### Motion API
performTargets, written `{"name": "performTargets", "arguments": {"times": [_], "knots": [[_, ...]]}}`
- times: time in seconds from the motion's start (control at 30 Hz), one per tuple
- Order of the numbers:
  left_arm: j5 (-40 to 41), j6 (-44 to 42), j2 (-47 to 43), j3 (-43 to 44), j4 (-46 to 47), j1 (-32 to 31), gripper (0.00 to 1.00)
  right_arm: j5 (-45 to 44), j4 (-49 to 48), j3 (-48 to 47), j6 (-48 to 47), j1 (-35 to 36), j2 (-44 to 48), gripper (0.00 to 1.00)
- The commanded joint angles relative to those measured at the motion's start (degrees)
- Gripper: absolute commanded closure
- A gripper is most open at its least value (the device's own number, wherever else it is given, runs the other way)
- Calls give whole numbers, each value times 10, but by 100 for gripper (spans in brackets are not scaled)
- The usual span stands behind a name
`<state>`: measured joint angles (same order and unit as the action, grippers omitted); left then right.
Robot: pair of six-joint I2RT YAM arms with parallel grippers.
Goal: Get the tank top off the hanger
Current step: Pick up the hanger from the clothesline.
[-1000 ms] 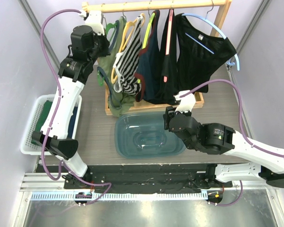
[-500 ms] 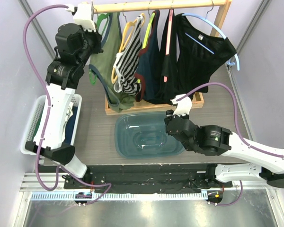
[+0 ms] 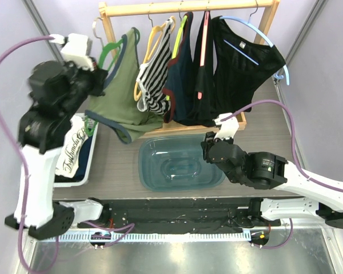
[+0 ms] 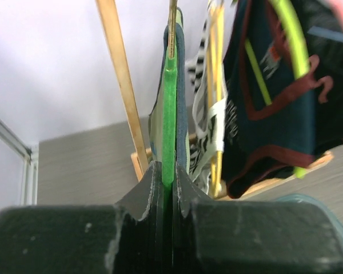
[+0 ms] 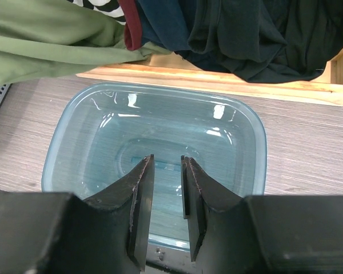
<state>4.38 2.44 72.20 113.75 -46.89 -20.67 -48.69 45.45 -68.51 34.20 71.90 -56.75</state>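
The olive-green tank top [image 3: 123, 100] with navy trim hangs on a green hanger [image 3: 110, 50], held left of the wooden rack and off its rail. My left gripper [image 3: 97, 74] is shut on the hanger's shoulder. In the left wrist view the green hanger [image 4: 169, 108] runs edge-on between the closed jaws of the left gripper [image 4: 168, 171], with the tank top [image 4: 155, 131] draped on either side. My right gripper [image 3: 208, 147] hovers at the right end of the blue tub; in its wrist view the right gripper [image 5: 167, 168] is open a little and holds nothing.
The wooden rack [image 3: 188, 7] carries a striped top [image 3: 154, 80], a navy garment [image 3: 180, 74] and black garments [image 3: 246, 63] on hangers. A translucent blue tub [image 3: 160, 171] lies in front of it. A white basket [image 3: 80, 177] with clothes sits at the left.
My left arm swung left and toward the near side, carrying the hanger and tank top off the rail. The right gripper's jaws narrowed while it stayed over the tub.
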Motion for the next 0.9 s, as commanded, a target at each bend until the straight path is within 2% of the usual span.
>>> {"name": "performTargets", "arguments": {"times": [0.0,0.23,0.53,0.7,0.87], "knots": [[-42,-14,-72,73,10,-3,100,4,-29,7,5,3,2,67],[-124,0,-110,155,0,-2,100,14,-32,7,4,3,10,67],[-214,12,-116,233,27,14,100,18,-33,24,18,3,24,67],[-288,45,-106,255,71,27,100,20,-39,30,22,3,23,67],[-345,105,-66,333,131,46,99,24,-44,36,21,3,24,67]]}}
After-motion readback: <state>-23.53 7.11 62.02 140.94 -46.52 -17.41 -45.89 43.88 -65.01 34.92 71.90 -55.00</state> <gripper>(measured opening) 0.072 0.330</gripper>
